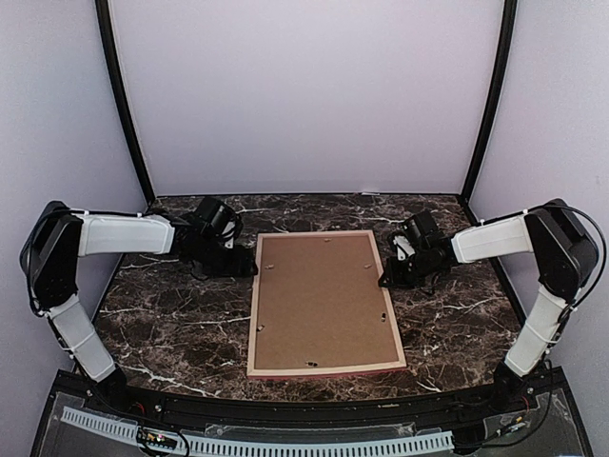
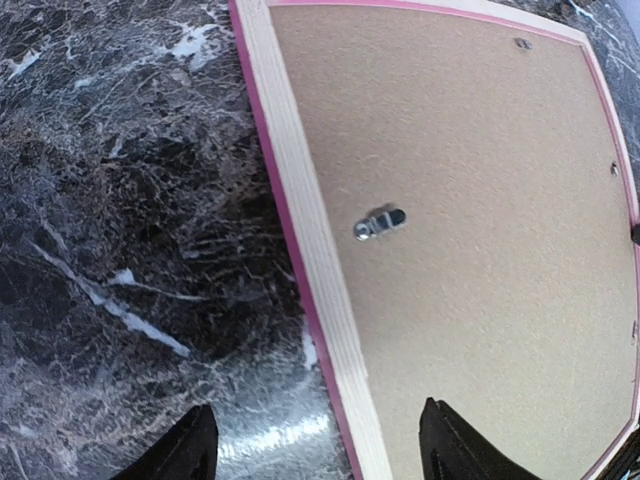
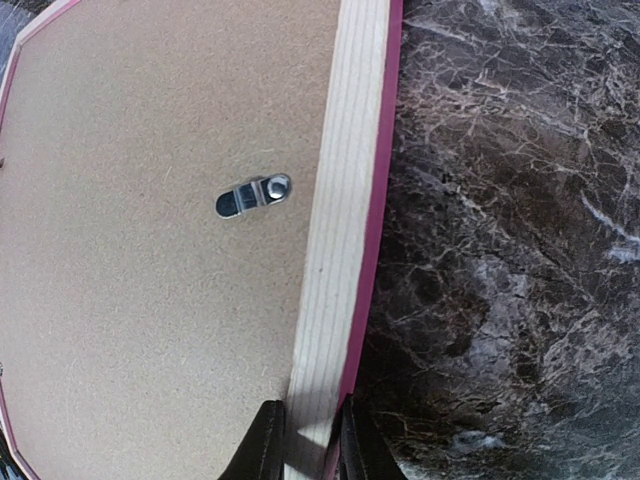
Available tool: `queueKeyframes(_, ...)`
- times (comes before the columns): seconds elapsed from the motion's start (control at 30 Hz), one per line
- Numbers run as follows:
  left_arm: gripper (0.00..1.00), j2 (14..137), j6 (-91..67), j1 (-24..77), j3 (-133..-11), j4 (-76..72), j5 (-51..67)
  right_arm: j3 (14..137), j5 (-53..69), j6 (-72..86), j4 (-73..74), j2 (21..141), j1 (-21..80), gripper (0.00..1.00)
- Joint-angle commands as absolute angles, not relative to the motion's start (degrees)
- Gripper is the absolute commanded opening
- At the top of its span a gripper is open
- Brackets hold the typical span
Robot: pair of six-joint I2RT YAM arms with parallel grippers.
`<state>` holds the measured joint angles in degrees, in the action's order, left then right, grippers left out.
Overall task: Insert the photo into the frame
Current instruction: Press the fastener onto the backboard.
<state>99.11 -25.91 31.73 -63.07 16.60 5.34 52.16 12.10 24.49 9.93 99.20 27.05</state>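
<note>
Jaws of the right gripper [image 3: 305,440] pinch the frame [image 1: 253,314] at its right rail; the left gripper [image 2: 315,445] straddles the left rail, jaws spread. One frame lies face-down on the marble desk [image 1: 171,324], holding one brown backing board [image 1: 319,300]. No writing is visible. The photo is not visible.

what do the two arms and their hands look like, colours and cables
Both arms are white-shelled links with black joints and thin black cables looped outside. The left hand and right hand are black, each ending in two tapered black fingers.
</note>
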Motion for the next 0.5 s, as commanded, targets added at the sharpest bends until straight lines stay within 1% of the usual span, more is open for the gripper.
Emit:
queueKeyframes(0.0,0.72,93.3,-27.7,35.3,-58.6,17.4,6.0,52.2,12.5,23.5,11.7,99.5,26.8,0.18)
queueKeyframes(0.47,0.72,93.0,-32.1,46.9,-53.9,22.5,-0.8,52.2,12.6,23.6,11.5,99.1,26.8,0.18)
